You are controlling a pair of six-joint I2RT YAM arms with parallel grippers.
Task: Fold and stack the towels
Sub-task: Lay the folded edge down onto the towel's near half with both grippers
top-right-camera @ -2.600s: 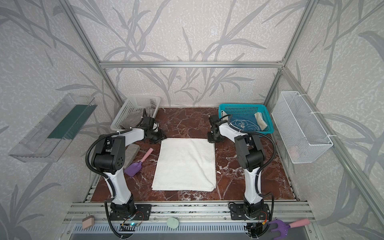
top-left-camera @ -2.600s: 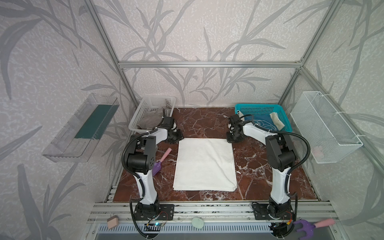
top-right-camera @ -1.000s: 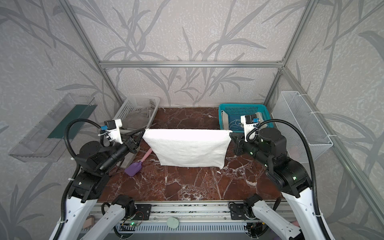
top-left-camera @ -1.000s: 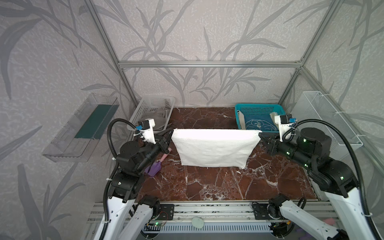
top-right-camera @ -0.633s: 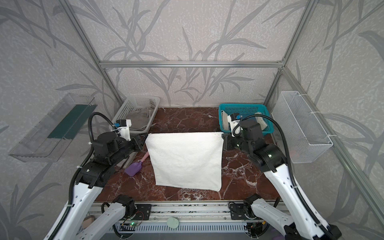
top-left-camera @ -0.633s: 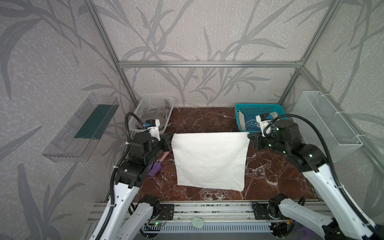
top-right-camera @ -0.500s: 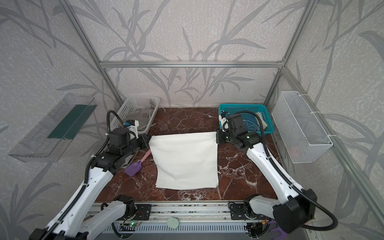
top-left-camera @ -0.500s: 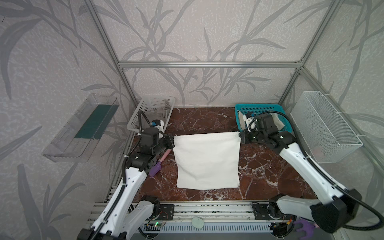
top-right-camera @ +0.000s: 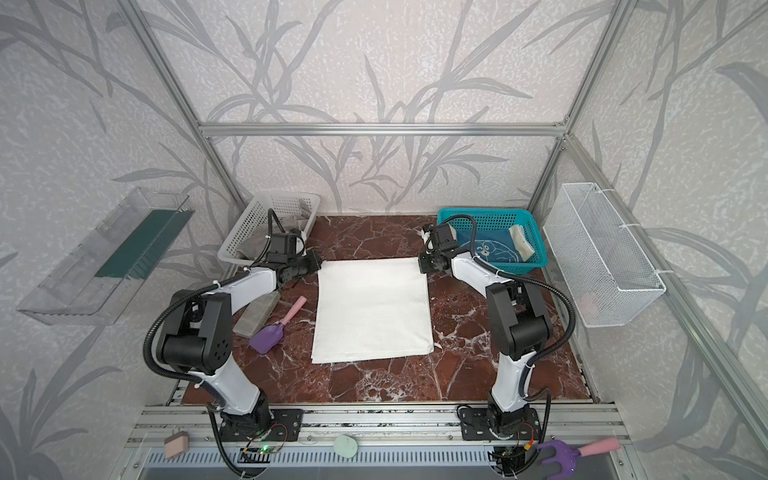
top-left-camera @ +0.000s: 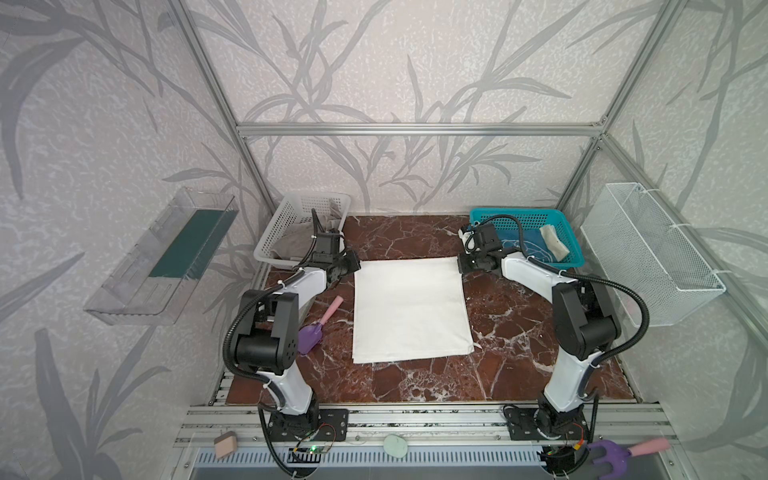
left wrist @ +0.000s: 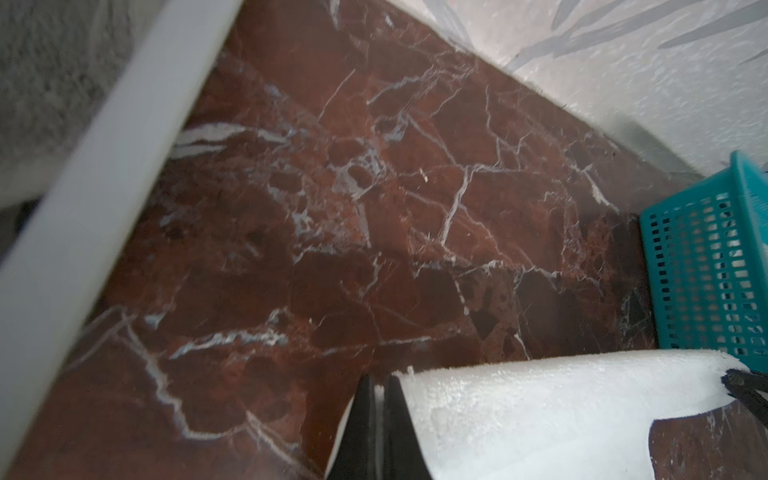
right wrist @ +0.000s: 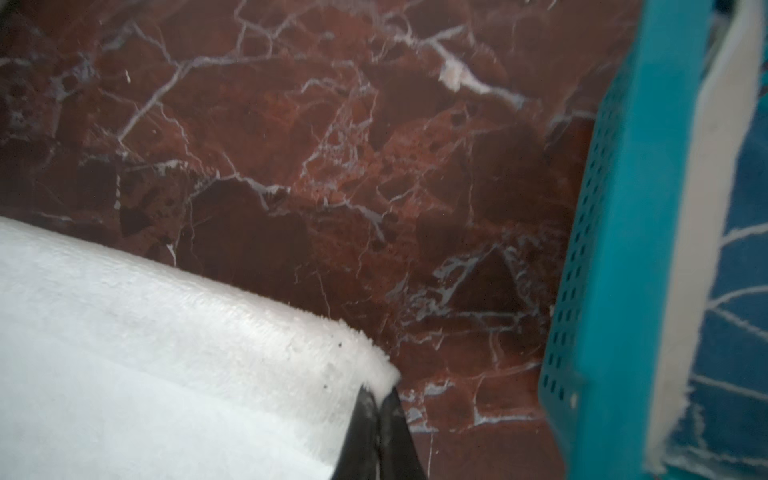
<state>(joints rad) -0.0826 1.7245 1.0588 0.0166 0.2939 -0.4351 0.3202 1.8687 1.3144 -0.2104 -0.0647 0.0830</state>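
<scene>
The white towel (top-left-camera: 409, 307) (top-right-camera: 372, 307) is held up by its far edge over the red marble table in both top views. My left gripper (top-left-camera: 355, 266) (top-right-camera: 319, 262) (left wrist: 378, 382) is shut on its far left corner, a little above the table. My right gripper (top-left-camera: 459, 264) (top-right-camera: 419, 262) (right wrist: 379, 395) is shut on the far right corner. The wrist views show white towel (left wrist: 540, 411) (right wrist: 145, 353) pinched between the black fingertips. A blue towel (top-left-camera: 519, 245) (top-right-camera: 492, 247) (right wrist: 744, 291) lies in the teal basket (top-left-camera: 573, 249) (right wrist: 623, 249). A grey towel (top-left-camera: 291, 245) (top-right-camera: 253, 245) sits in the white basket (top-left-camera: 270, 232).
A purple scoop with a pink handle (top-left-camera: 316, 328) (top-right-camera: 272, 332) and a flat grey slab (top-right-camera: 257, 313) lie left of the towel, near the left arm. A wire basket (top-left-camera: 648, 253) hangs on the right wall, a clear shelf (top-left-camera: 162, 257) on the left wall.
Both arms carried the hanging white towel from up near the front down and towards the back. Its far edge is still held up above the table, with both grippers still shut on its corners.
</scene>
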